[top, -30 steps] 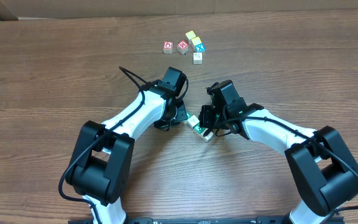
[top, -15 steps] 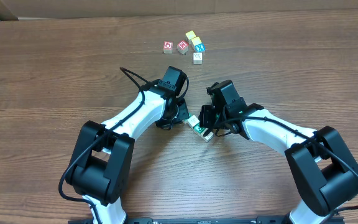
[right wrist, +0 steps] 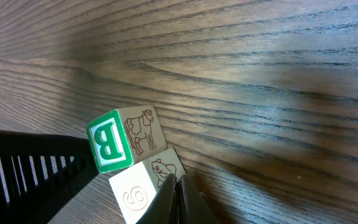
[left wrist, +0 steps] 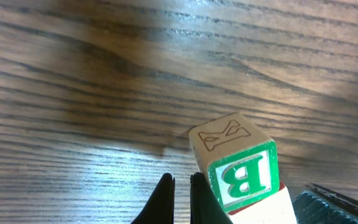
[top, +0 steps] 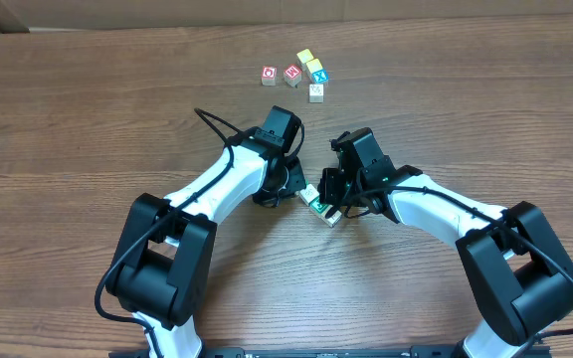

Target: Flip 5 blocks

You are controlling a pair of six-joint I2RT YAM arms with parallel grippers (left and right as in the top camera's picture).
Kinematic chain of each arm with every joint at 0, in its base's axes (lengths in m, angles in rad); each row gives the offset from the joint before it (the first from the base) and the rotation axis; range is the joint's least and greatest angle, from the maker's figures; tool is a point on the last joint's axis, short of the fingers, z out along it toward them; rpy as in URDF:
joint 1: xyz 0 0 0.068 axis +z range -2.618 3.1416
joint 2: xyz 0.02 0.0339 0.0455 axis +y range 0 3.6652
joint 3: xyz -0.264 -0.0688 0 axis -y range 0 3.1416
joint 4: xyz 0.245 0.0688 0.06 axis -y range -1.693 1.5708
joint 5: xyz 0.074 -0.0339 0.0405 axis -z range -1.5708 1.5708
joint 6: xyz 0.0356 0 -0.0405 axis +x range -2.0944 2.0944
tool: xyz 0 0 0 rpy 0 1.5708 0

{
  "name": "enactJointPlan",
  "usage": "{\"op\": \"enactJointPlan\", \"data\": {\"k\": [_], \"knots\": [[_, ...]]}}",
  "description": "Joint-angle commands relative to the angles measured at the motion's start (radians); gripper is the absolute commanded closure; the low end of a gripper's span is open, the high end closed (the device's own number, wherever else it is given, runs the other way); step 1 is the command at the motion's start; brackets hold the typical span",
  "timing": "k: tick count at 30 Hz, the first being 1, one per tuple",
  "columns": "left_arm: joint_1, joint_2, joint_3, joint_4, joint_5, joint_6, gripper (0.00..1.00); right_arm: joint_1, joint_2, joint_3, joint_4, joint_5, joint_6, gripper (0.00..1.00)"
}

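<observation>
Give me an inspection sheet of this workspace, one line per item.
Surface: wood-grain table, no spills seen.
Job's things: five blocks clustered at the far side; green B block resting tilted on a second block between the arms.
Clutter: nothing seen.
Grippers: left gripper shut, fingers beside the B block; right gripper shut, fingers at the second block.
Cables: black cable arching above the table.
Surroundings: cardboard along the far edge.

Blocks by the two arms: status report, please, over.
Left gripper, right gripper: jaws shut, empty. B block tilted against second block, between them. Five other blocks clustered far side.
</observation>
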Motion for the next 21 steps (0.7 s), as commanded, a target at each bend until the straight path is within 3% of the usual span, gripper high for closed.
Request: {"op": "enactJointPlan", "data": {"k": [1, 9, 16, 21], "knots": [[-0.008, -0.012, -0.015, -0.006, 0.006, -0.016, 0.96, -0.003, 0.002, 0.015, 0.005, -0.006, -0.007, 0.96], [0.022, -0.035, 0.039, -0.026, -0.018, 0.008, 0.96, -0.021, -0.05, 0.087, -0.052, -0.004, -0.003, 0.96], [0.035, -0.055, 0.147, -0.038, -0.023, 0.163, 0.96, -0.042, -0.181, 0.211, -0.37, 0.046, 0.105, 0.96], [0.035, -0.029, 0.15, -0.027, -0.073, 0.178, 0.96, -0.035, -0.197, 0.203, -0.638, 0.131, 0.272, 0.96]]}}
